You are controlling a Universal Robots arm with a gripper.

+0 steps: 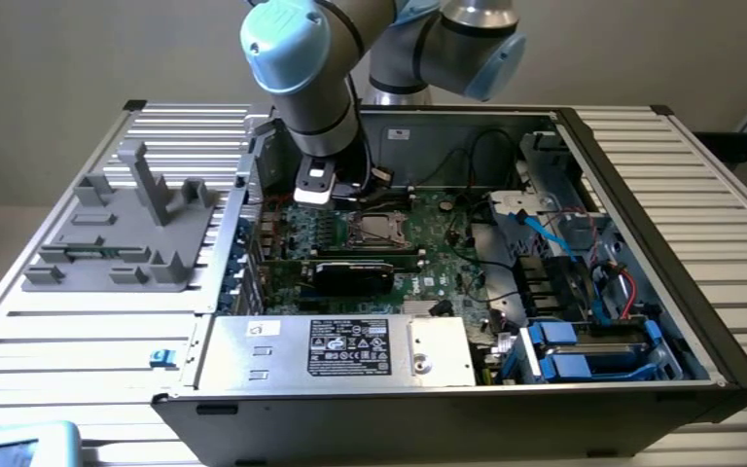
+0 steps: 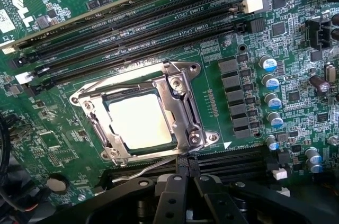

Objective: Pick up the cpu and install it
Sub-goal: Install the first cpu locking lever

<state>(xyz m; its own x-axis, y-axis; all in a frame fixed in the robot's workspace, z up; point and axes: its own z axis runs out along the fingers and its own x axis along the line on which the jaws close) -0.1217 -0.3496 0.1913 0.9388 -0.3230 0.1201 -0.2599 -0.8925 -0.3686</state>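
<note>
The cpu (image 2: 140,123) lies flat inside the socket frame (image 2: 183,105), just beyond the gripper (image 2: 184,181), whose fingers are clenched on nothing.

The computer case (image 1: 633,243) sits open on the surface (image 1: 88,331), and the motherboard (image 1: 451,263) lies inside. The cpu (image 2: 140,123) rests in its socket (image 2: 185,107), beside the memory slots (image 2: 132,28). A moulded holder (image 1: 127,233) stands at the exterior view's left.

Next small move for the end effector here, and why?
Probably stay low and shift slightly to the exterior view's right, to work at the socket's lever: the cpu already appears seated inside the socket frame, and the end effector is shut, holding nothing.
</note>
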